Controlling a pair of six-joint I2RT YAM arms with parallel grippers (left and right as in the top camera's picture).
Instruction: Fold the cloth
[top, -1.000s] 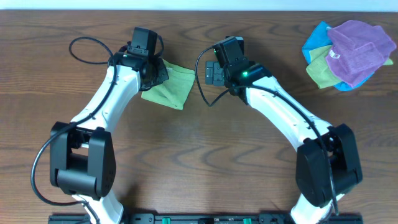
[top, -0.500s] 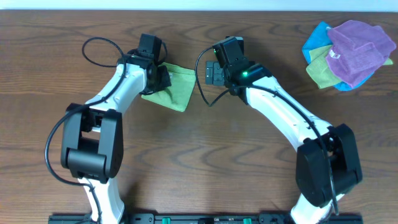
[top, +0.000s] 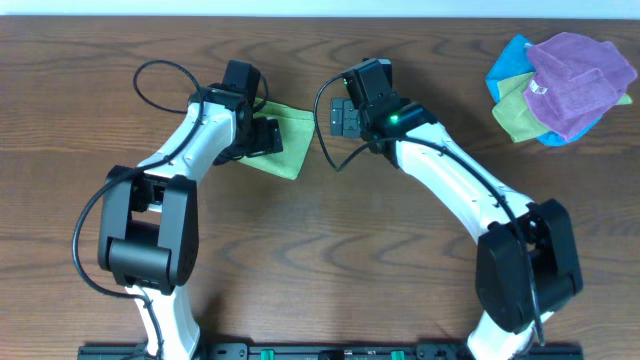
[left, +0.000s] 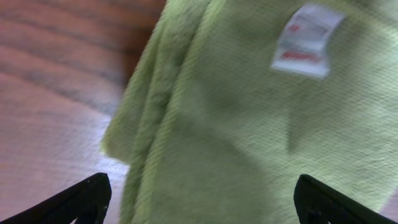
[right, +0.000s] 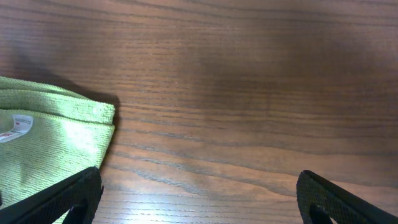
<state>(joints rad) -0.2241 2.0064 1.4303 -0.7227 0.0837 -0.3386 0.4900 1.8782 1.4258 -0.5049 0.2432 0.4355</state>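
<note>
Now the left gripper (left: 199, 204) hovers over the folded cloth (left: 249, 124), jaws wide apart, gripping nothing. Just right of the cloth, the right gripper (right: 199, 200) is equally wide open above the table (right: 261, 87).

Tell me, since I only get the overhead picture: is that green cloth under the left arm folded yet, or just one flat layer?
Observer: It is folded. In the left wrist view the cloth shows stacked layers along one edge.
Visitor: Is the arm gripping it?
Observer: No. The left pincer is open, its fingers spread wide with the cloth lying loose between them, not pinched.
Visitor: Does the cloth have any label?
Observer: Yes, a small white tag with red print lies face up on the top layer.
</note>
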